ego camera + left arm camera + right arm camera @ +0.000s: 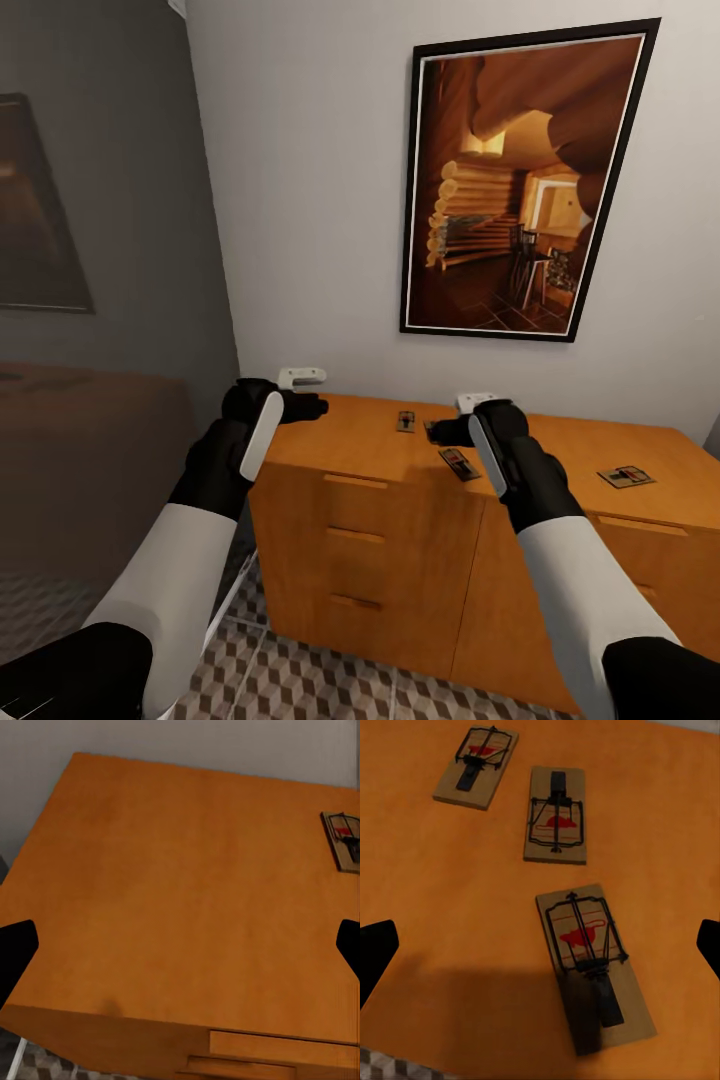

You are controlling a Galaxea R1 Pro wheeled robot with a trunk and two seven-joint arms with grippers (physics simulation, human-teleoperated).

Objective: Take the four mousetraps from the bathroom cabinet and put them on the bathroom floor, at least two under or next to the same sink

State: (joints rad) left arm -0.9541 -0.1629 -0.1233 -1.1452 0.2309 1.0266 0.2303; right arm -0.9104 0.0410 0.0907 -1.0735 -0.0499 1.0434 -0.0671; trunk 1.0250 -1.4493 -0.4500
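Hovering over the cabinet [400, 520] right now with both arms, and the mousetraps are lying flat on its orange top, not in the drawers. The right gripper [540, 945] is hanging wide open with nothing in it, directly above the nearest mousetrap [594, 964], with the middle mousetrap [556, 815] and the far mousetrap [476, 766] lying apart beyond it. In the head view a fourth mousetrap [626, 476] is sitting well off toward the cabinet's right end.

The left gripper [180, 945] is also spread wide and empty, over bare wood at the left end, with one trap off at the edge of its view.

I'm guessing these are light, stiff little wood slabs, so weight isn't the problem, they're just thin and lying flush. Probably best pinching across the long wooden edges and staying off the wire parts, which look flimsy.

All the drawers are showing shut, so I can't tell what's inside. The bathroom floor [300, 680] is showing below.
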